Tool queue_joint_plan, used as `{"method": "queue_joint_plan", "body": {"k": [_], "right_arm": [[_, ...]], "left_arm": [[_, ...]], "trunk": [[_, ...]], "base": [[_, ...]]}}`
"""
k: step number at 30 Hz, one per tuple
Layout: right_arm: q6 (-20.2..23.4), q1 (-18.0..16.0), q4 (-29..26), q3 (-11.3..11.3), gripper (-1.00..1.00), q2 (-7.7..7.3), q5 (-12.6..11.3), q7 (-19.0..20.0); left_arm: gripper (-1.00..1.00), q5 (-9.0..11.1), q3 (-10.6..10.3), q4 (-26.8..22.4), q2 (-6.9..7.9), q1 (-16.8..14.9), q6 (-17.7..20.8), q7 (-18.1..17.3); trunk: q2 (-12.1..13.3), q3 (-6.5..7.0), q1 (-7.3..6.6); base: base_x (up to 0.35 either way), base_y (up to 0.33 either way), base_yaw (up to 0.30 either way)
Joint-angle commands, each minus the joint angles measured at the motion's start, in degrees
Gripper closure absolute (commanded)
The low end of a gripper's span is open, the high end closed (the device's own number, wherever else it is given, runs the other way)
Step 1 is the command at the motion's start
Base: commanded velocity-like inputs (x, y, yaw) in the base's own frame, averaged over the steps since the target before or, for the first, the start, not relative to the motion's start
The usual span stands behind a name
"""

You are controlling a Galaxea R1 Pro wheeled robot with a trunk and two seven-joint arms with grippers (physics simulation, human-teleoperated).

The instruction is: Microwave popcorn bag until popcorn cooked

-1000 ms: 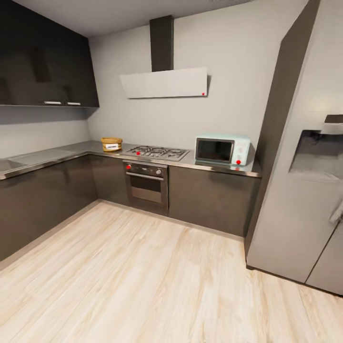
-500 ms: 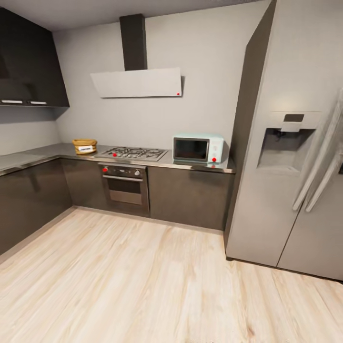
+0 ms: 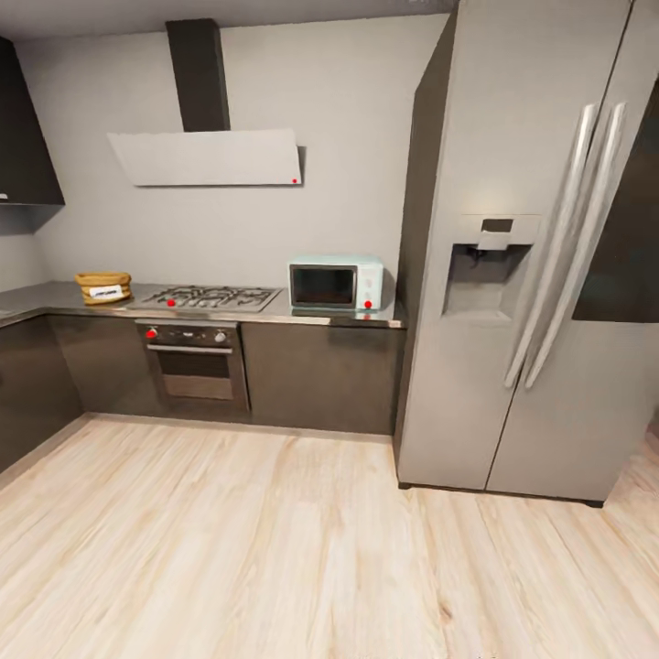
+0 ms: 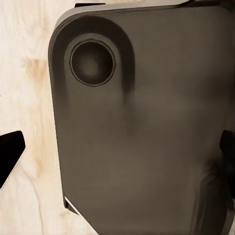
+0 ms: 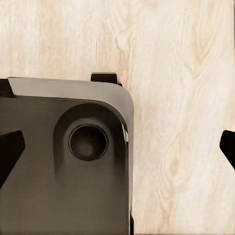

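In each wrist view the dark fingertips of the left hand [image 4: 117, 154] and the right hand [image 5: 117, 149] sit far apart at the frame edges, spread wide and holding nothing, above the robot's dark base [image 4: 147, 122] and the pale wood floor [image 5: 186, 98]. The head view shows the kitchen instead: the popcorn bag [image 3: 103, 286] stands on the steel desk [image 3: 265, 316] left of the gas hob [image 3: 212, 297]. The mint microwave [image 3: 336, 284], door closed, sits right of the hob beside the tall grey fridge [image 3: 522, 256], well apart from the bag.
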Motion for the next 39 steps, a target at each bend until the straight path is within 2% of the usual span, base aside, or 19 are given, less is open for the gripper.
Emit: {"method": "queue_joint_plan", "body": {"k": [1,25,31,39], "right_arm": [[-0.20,-0.05,0.07,0.01,-1.00,0.00,-0.01,0.04],[-0.18,-0.05,0.07,0.11,-1.00,0.03,-0.01,-0.05],[-0.20,-0.05,0.16,0.21,-1.00,0.08,0.16,-0.21],[-0.19,-0.05,0.16,0.20,-1.00,0.08,0.16,-0.22]], "left_arm": [[-1.00,-0.03,0.00,-0.10,0.00,0.04,-0.07,-0.01],[-1.00,0.00,0.05,-0.03,-0.01,0.04,0.05,0.15],[-1.00,0.05,0.23,-0.01,1.04,0.05,0.66,0.30],[-1.00,0.05,0.48,0.33,0.82,0.06,0.03,0.29]], "trunk": [[-0.02,-0.05,0.00],[-0.02,-0.05,0.00],[2.38,1.03,-1.32],[5.59,2.47,-3.08]], "base": [[0.000,0.000,-0.296],[0.000,0.000,-0.280],[0.000,0.000,-0.014],[0.000,0.000,0.030]]}}
